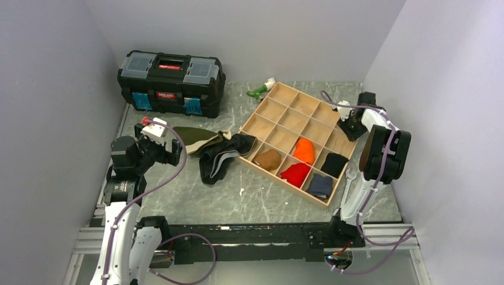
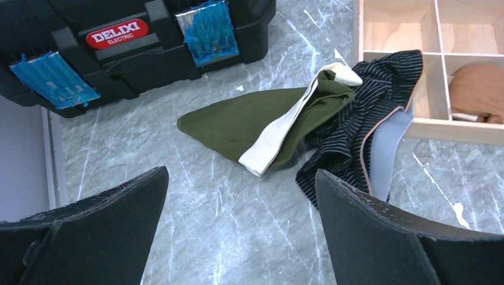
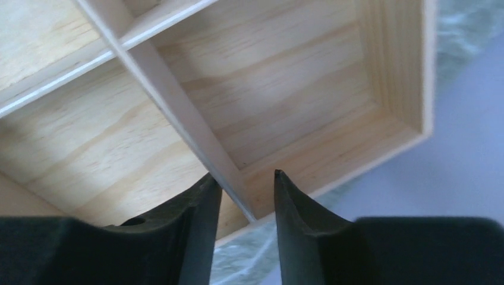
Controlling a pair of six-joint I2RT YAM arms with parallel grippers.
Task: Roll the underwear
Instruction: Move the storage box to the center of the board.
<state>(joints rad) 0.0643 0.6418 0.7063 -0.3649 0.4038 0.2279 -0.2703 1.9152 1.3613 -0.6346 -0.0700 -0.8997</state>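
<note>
The underwear [image 1: 223, 157], black with fine grey stripes and a grey waistband, lies crumpled on the marble table against the wooden organizer's near left corner. In the left wrist view it [image 2: 345, 142] lies partly under the olive green garment [image 2: 238, 122] with a cream band. My left gripper [image 1: 172, 148] is open and empty, hovering left of both garments; its jaws [image 2: 241, 172] stand wide apart over bare table. My right gripper [image 1: 350, 126] is at the organizer's far right corner, narrowly open and empty [image 3: 245, 174] above a divider.
A black toolbox [image 1: 172, 80] stands at the back left, also in the left wrist view [image 2: 119, 41]. The wooden organizer [image 1: 258, 107] holds brown [image 1: 268, 159], orange [image 1: 304, 151], red [image 1: 295, 173], black [image 1: 334, 164] and navy [image 1: 320, 185] rolls. A green and white object [image 1: 261, 89] lies behind it.
</note>
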